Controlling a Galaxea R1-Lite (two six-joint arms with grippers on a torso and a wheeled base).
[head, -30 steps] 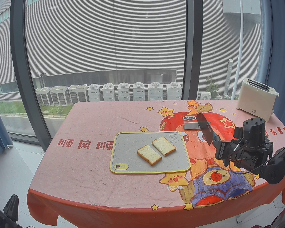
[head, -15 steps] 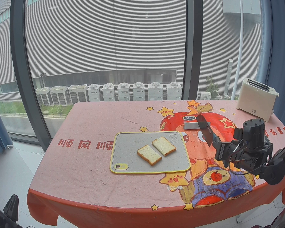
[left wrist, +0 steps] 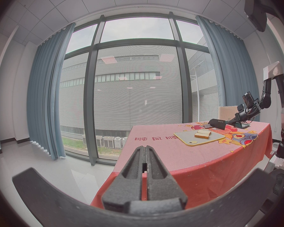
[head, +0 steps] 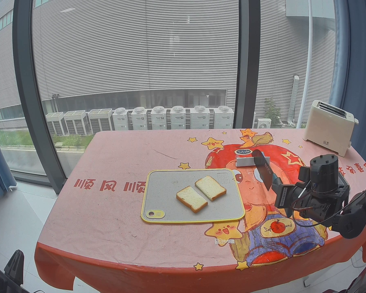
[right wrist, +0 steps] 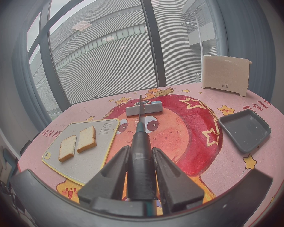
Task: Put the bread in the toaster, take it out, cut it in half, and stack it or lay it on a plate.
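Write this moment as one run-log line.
bread halves: side by side on cutting board | right claw: shut on knife, right of board | left claw: shut, away from table | tray: no bread yet

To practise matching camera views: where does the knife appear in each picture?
Head view: knife, raised right of the cutting board.
Left wrist view: knife far off, just past the cutting board.
Right wrist view: knife held in the right gripper, blade pointing away.
Shared landmark: the cutting board with two bread pieces.
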